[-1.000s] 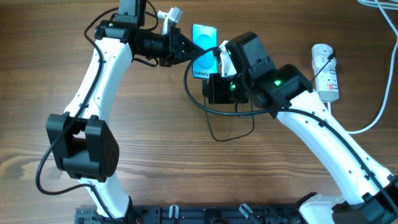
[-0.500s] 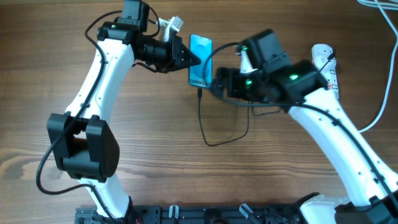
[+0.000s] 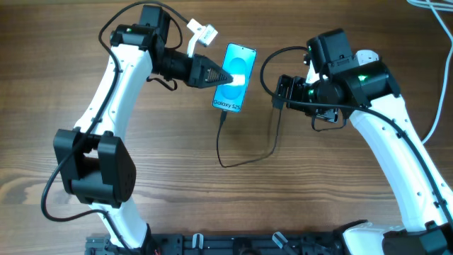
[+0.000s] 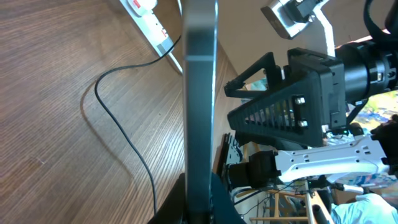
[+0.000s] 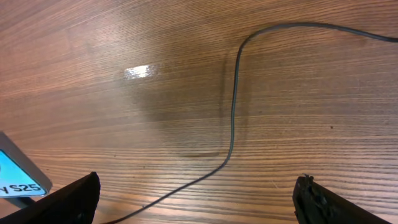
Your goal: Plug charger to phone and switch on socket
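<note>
The phone (image 3: 236,74), cyan screen up with its "Galaxy S25" strip at the near end, is held above the table by my left gripper (image 3: 222,76), which is shut on its left side. In the left wrist view the phone (image 4: 200,93) shows edge-on between the fingers. The charger cable (image 3: 244,161) runs from the phone's near end, loops over the table and passes under my right gripper (image 3: 282,93). That gripper is open, a short way right of the phone, with only cable (image 5: 233,112) on the wood between its fingertips. The socket (image 4: 146,18) lies at the far right, mostly hidden overhead by the right arm.
A white power cord (image 3: 440,106) trails along the right edge of the table. The right arm's forearm (image 3: 396,163) crosses the right half of the table. A corner of the phone (image 5: 18,177) shows at the lower left of the right wrist view.
My right gripper has opened and drawn back to the right, away from the phone. The left gripper has shifted the phone slightly nearer, with the cable now hanging from its near end.
</note>
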Robot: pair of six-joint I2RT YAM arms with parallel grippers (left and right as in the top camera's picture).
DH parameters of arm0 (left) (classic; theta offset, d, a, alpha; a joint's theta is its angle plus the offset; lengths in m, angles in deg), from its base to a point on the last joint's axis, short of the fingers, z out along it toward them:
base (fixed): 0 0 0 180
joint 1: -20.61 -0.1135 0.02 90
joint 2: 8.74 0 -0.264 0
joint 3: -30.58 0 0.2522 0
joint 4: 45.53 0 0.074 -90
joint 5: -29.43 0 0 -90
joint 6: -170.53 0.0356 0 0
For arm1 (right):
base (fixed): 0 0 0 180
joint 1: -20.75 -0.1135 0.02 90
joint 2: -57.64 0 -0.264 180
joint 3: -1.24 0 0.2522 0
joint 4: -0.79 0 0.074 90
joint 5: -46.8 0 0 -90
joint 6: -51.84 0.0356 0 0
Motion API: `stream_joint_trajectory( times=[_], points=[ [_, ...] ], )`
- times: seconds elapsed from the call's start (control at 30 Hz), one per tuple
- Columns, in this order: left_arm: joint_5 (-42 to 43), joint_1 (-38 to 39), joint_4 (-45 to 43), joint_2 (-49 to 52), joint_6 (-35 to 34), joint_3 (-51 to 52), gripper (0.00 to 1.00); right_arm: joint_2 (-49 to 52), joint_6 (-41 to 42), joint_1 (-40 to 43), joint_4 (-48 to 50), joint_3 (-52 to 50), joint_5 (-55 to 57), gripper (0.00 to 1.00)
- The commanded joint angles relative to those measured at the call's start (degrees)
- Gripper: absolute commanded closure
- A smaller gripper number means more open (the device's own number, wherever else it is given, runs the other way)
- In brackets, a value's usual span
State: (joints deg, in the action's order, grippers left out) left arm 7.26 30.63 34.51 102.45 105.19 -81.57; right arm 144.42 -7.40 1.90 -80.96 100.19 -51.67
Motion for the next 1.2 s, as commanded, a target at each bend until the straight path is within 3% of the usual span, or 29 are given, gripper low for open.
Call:
stream_joint_trajectory(
  times=[0.0,0.03,0.13,0.23,0.57,0.67,1.0,1.17],
  points=[
    [-13.6,0.0,-7.5,-1.0,-25.5,-0.2,0.96,-0.7,-0.1,0.2,0.1,-0.5,1.0,0.0],
    [-16.9,0.0,-9.0,-0.6,-31.8,-0.2,0.96,-0.7,0.8,0.2,0.1,-0.5,1.0,0.0],
    [-17.0,0.8,-10.2,1.6,-33.3,-0.2,0.96,-0.7,0.9,0.1,0.1,-0.5,1.0,0.0],
    [-22.6,2.6,-11.4,5.1,-40.2,-0.2,0.96,-0.7,1.4,0.1,0.9,-0.5,1.0,0.0],
    [-25.4,5.2,-15.7,15.7,-39.9,-0.2,0.96,-0.7,0.7,0.1,1.6,-0.5,1.0,0.0],
    [-26.4,5.1,-16.0,16.9,-36.5,-0.1,0.96,-0.7,0.7,0.1,1.4,-0.5,1.0,0.0],
    [-28.5,5.5,-18.3,21.0,-35.1,-0.1,0.94,-0.7,0.8,0.1,1.9,-0.5,1.0,0.0],
    [-37.4,6.8,-17.2,21.0,-35.2,-0.1,0.82,-0.7,0.7,0.1,1.8,-0.5,1.0,0.0]
  ],
)
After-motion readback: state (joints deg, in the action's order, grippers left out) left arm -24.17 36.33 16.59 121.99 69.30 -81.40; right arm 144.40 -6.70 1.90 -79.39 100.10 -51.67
